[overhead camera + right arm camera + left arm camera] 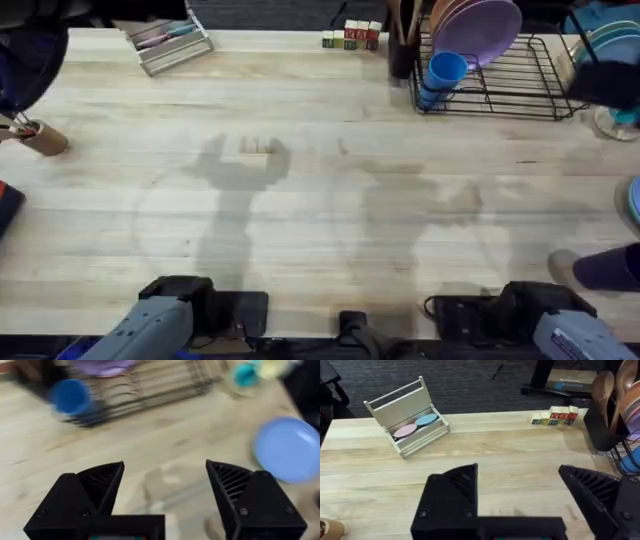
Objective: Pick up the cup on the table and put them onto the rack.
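Overhead: cup (443, 74) lies tilted in rack (500, 80) at far right of table (300, 200), beside purple plate (482, 28); both arms raised from near edge.
Left wrist: left gripper (520, 495) wide open, holding nothing; slatted tray (410, 420) far left, letter blocks (555, 416) far right.
Right wrist: right gripper (165, 485) wide open, empty, over bare wood; cup (70, 396) in rack ahead; blue plate (287, 447) at right.

cup (443, 72): bright blue, plain | rack (520, 85): black wire | plate (480, 28) in rack: purple | counter (300, 200): pale wood, grain lines seen | plate (287, 447) on counter: blue | left claw (520, 500), right claw (165, 495): black, ribbed fingers
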